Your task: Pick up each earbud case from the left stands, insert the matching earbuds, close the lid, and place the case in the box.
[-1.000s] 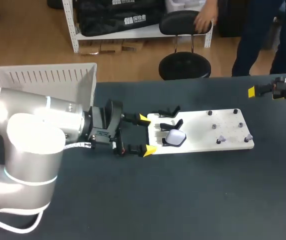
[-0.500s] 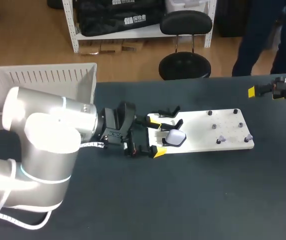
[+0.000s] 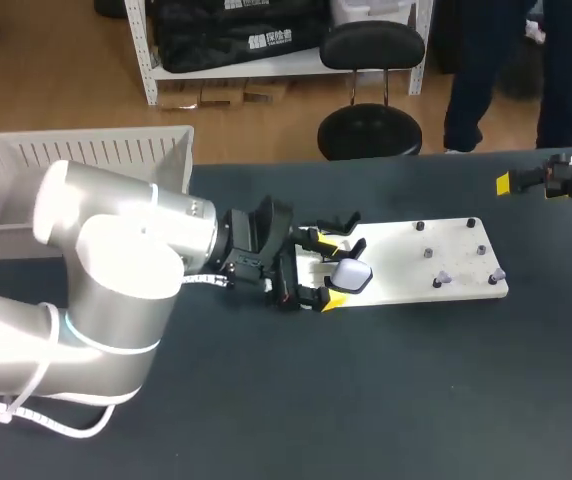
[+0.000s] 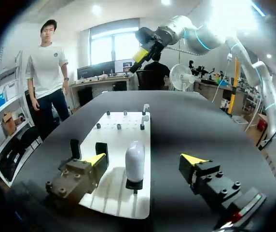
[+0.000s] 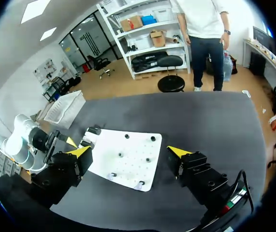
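A white earbud case (image 3: 351, 275) stands on a black stand at the left end of the white board (image 3: 416, 250). My left gripper (image 3: 324, 270) is open, with one yellow tip on each side of that stand, just short of the case. In the left wrist view the case (image 4: 135, 162) stands upright between the open fingers (image 4: 94, 159), touching neither. A second black stand (image 3: 334, 221) behind it is empty. Two small white earbuds (image 3: 441, 279) sit on pegs at the board's right end. My right gripper (image 3: 526, 186) hangs open at the table's far right edge, well above the board (image 5: 123, 159).
A white slatted box (image 3: 86, 165) stands at the table's back left corner, behind my left arm. Several dark pegs (image 3: 424, 252) stick up from the board's right half. Dark table top lies in front of the board.
My left arm has moved right toward the board, bringing its open fingers from short of the board's edge to either side of the case's stand. The right arm has not moved.
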{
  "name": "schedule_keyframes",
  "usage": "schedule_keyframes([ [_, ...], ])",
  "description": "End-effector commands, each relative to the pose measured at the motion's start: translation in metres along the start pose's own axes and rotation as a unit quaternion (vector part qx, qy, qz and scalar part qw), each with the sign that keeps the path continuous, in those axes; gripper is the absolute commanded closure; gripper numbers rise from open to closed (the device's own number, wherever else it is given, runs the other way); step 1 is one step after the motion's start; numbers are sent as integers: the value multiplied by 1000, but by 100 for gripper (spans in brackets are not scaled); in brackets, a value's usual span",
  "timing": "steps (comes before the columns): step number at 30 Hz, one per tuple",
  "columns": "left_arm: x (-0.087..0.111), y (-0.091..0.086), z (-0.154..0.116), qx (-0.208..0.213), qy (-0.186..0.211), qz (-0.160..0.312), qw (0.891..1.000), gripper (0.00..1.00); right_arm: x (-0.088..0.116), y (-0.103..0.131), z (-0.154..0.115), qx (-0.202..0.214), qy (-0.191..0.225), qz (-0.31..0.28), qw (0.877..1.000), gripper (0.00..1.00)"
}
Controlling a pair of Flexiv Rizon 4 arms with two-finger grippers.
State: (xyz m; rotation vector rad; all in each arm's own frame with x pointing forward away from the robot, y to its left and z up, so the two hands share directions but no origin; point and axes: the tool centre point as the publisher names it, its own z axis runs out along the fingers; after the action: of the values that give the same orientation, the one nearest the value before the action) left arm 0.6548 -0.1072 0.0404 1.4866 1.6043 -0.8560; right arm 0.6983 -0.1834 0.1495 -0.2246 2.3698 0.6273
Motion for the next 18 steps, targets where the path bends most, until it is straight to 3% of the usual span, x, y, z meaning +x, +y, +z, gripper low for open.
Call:
schedule_keyframes([
  [1, 2, 11, 11, 20, 10, -3, 1000, 0, 0, -1, 0, 0, 0, 0, 1000, 0],
  [13, 15, 10, 14, 40, -7, -11, 999, 0, 0, -1, 0, 0, 0, 0, 1000, 0],
  [18, 14, 8, 16, 42, -10, -13, 999, 5, 0, -1, 0, 0, 0, 0, 1000, 0],
])
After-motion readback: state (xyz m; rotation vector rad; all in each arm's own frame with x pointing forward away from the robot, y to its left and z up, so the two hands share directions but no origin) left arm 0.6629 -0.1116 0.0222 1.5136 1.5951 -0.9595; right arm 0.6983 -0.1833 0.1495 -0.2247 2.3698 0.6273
